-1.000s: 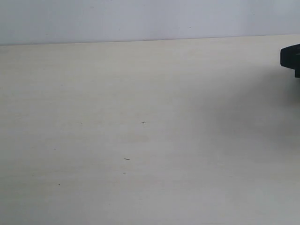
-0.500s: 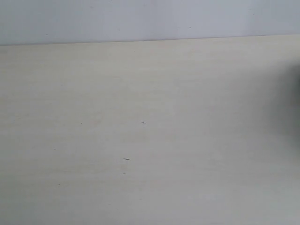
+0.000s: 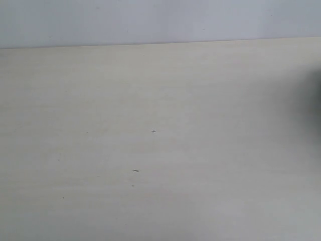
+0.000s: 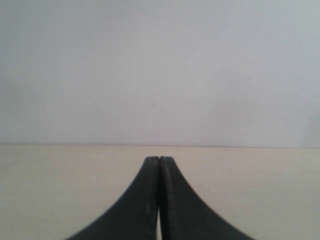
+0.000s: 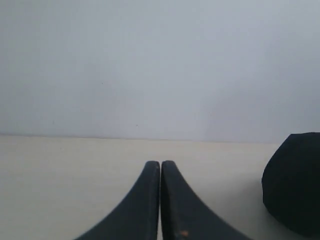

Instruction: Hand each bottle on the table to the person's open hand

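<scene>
The pale beige table fills the exterior view, and no bottle, hand or gripper shows on it. My left gripper is shut, its black fingers pressed together with nothing between them, high over the table. My right gripper is also shut and holds nothing, above the table. The bottles and the person's open hand are out of view in every frame.
A pale grey wall rises behind the table's far edge. In the right wrist view a rounded black object sits beside my right gripper. A soft shadow darkens the table at the exterior view's right edge.
A black object at the right edge of the exterior view one second ago has withdrawn out of frame, leaving only a shadow.
</scene>
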Available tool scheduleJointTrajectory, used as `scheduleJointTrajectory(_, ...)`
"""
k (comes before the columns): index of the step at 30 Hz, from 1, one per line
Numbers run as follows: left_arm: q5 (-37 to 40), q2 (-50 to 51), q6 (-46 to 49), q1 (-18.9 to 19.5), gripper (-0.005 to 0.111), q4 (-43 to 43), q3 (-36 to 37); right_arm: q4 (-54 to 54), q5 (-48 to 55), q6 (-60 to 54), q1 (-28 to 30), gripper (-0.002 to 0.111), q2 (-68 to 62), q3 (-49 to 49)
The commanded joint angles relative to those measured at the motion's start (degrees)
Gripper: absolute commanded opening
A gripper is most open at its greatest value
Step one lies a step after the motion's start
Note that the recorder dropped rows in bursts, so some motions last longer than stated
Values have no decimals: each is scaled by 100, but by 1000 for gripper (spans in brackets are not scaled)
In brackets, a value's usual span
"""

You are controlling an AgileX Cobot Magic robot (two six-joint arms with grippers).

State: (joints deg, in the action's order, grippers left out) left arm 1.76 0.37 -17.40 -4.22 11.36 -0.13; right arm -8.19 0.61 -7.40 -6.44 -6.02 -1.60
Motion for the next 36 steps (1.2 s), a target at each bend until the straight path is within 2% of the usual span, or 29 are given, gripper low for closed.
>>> scheduleJointTrajectory(1,-13,-37,9,13,0,-21,13,-39,-288,-8,40,1,434,160)
scheduleJointTrajectory(17,-13,-37,9,13,0,-21,13,64,262,-247,40,1,602,160)
scheduleJointTrajectory(36,-13,-37,9,13,0,-21,13,64,270,-256,40,1,602,160)
